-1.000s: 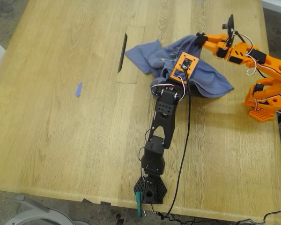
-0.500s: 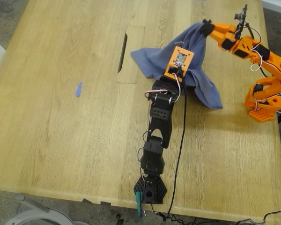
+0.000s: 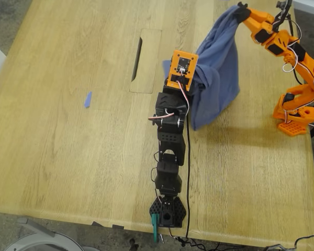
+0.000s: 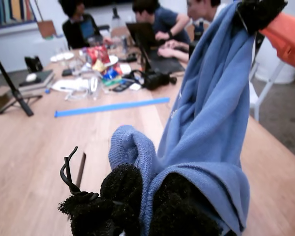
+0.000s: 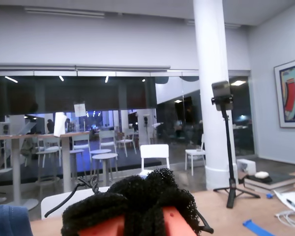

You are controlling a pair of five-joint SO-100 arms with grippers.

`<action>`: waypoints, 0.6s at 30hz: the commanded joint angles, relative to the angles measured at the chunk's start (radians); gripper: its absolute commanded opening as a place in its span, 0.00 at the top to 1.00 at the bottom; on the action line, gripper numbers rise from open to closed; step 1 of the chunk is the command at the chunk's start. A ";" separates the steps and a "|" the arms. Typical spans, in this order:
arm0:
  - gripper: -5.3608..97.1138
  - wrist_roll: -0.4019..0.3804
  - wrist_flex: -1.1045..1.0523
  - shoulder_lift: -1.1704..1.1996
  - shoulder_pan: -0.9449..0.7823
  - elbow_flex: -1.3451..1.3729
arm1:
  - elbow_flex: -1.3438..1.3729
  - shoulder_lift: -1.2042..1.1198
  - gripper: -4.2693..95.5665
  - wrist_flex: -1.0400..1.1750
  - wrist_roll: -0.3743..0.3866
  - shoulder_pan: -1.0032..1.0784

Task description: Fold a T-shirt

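Note:
The slate-blue T-shirt [image 3: 217,73] hangs bunched above the table between my two grippers. On the black arm, my first gripper [image 3: 192,78] is shut on a lower fold, below its orange camera mount. The first wrist view shows its black foam fingers [image 4: 120,189] pinching the T-shirt [image 4: 206,113] where the cloth wraps over them. My second gripper [image 3: 242,11], on the orange arm at the exterior view's upper right, is shut on the top of the cloth and holds it high. It shows again as my second gripper [image 4: 258,12] in the first wrist view. A bit of pale print is visible.
A small blue scrap [image 3: 87,99] lies on the wooden table [image 3: 68,157] at the exterior view's left. A dark slot [image 3: 137,57] is cut beside the shirt. The orange arm's base [image 3: 295,112] and the black arm's base [image 3: 167,212] stand on the table. People sit at the far end [image 4: 152,24].
Both grippers have risen, lifting the T-shirt off the table until it hangs. The second gripper moved up and away; the first arm folded up and shifted toward the exterior view's left.

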 commanded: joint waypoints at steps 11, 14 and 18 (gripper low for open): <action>0.95 0.006 -0.204 0.147 -0.012 -0.097 | -0.153 0.000 0.96 -0.064 -0.006 0.017; 0.95 0.002 -0.227 0.158 -0.012 -0.106 | -0.167 0.000 0.96 -0.072 -0.006 0.014; 0.95 -0.005 -0.258 0.161 -0.012 -0.127 | -0.196 0.000 0.96 -0.072 -0.006 0.014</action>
